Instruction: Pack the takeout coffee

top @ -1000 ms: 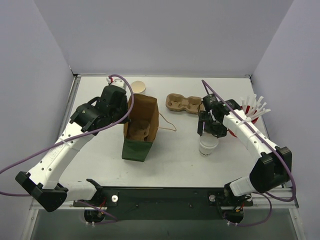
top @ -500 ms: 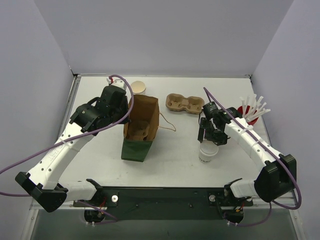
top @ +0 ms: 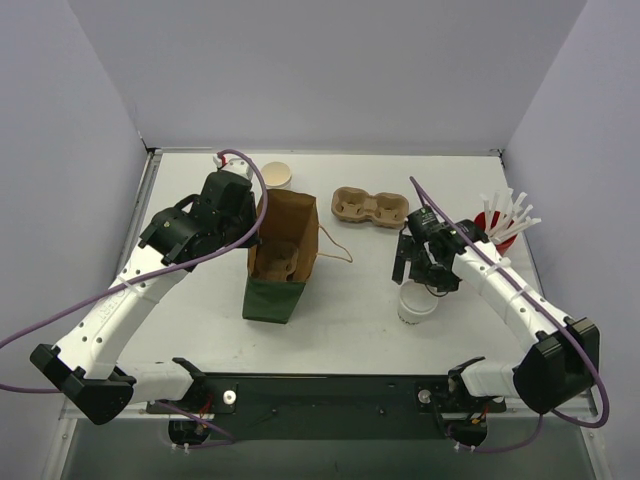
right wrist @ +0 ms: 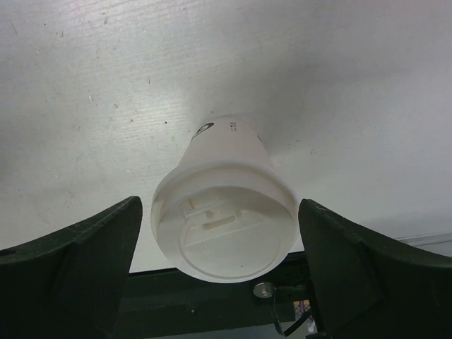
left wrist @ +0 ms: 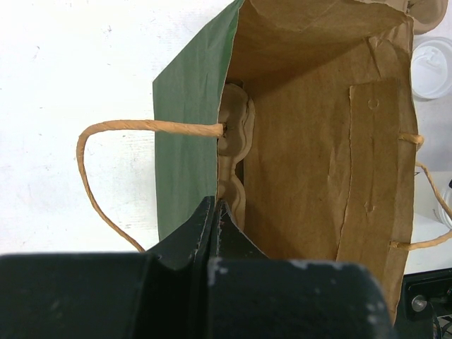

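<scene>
White paper forms the takeout coffee [top: 417, 303], which stands upright and lidded on the counter [top: 350, 320] at right of centre in the top view, outside any container. The right claw [top: 421, 282] is spread wide directly above it. In the right wrist view its fingers [right wrist: 70, 261] flank the lid with a gap on each side and touch nothing. The paper bag [top: 283, 262], green outside and brown inside, sits left of centre with its mouth open. A moulded tan pulp insert [left wrist: 233, 141] lies inside it against the left wall. The left claw [left wrist: 215, 215] is clenched on the bag's left rim. A brown two-hole carrier [top: 370, 208] lies empty on the counter above the coffee, and a red cup [top: 497, 225] at the right edge holds white straws.
</scene>
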You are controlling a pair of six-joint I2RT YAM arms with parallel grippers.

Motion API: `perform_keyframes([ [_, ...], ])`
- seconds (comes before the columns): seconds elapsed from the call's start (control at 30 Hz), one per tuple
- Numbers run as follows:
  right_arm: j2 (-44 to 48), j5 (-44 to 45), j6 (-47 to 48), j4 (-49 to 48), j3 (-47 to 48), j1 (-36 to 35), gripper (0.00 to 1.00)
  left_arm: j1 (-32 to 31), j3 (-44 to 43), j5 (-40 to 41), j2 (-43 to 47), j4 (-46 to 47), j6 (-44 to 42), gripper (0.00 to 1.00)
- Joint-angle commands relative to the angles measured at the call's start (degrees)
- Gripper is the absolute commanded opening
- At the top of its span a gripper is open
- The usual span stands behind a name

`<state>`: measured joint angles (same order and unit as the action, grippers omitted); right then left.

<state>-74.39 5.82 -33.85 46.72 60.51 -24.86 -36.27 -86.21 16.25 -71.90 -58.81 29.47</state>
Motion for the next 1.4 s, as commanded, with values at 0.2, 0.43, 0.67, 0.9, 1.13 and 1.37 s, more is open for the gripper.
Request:
perform_keyframes([
  [0.2,5.1,3.8,0.5,2.8,0.7,-0.9,1.0,0.3,-1.5,0.8,1.5,1.9,0.6,0.0],
  [0.43,10.0,0.0,-1.7,2.6,0.9,-0.2,1.0,0.3,-2.2,1.2,1.3,1.2,1.0,0.0],
  [0.67,8.6,-1.5,-0.6,6.8,1.5,-0.4,1.0,0.3,-2.7,1.9,1.1,0.6,1.6,0.0],
  [0.9,5.8,0.0,1.0,7.1,0.2,-1.8,0.99,0.3,-3.0,2.3,0.8,0.3,1.9,0.0],
  [1.13,4.5,-0.1,5.1,6.2,-0.3,-2.2,0.98,0.3,-3.3,2.1,0.4,0.0,2.1,0.0],
  [1.37,3.2,-1.1,7.7,4.3,-1.7,-2.7,0.96,0.4,-3.7,2.0,0.0,-0.1,2.1,0.0],
])
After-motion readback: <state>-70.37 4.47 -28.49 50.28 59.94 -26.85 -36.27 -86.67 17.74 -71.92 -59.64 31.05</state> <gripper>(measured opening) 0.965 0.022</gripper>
